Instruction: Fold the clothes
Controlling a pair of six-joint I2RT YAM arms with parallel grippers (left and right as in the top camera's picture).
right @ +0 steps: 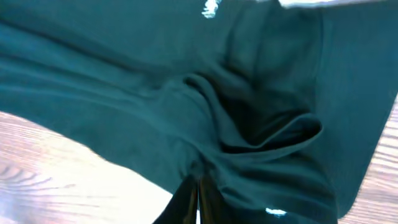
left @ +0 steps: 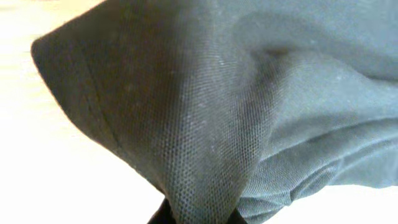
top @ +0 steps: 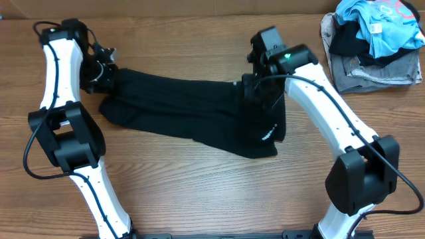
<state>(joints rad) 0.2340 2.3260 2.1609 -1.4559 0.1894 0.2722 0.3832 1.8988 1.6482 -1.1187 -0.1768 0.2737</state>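
The desk (top: 199,199) carries the clothes (top: 186,109), a black garment lying at mid-desk between the two arms. Its long axis runs left to right, the left end a little farther and the right end nearer and wider. White lettering (top: 267,133) sits close to the right edge. At the far right corner lies a heap: a light blue shirt (top: 382,23) on top of a grey garment (top: 372,73), with something black between them. The left tool (top: 109,73) is pinched together on the garment's far left corner, and fabric rises from its tips in the wrist view. The right tool (top: 255,89) is shut and empty above the garment's right part.
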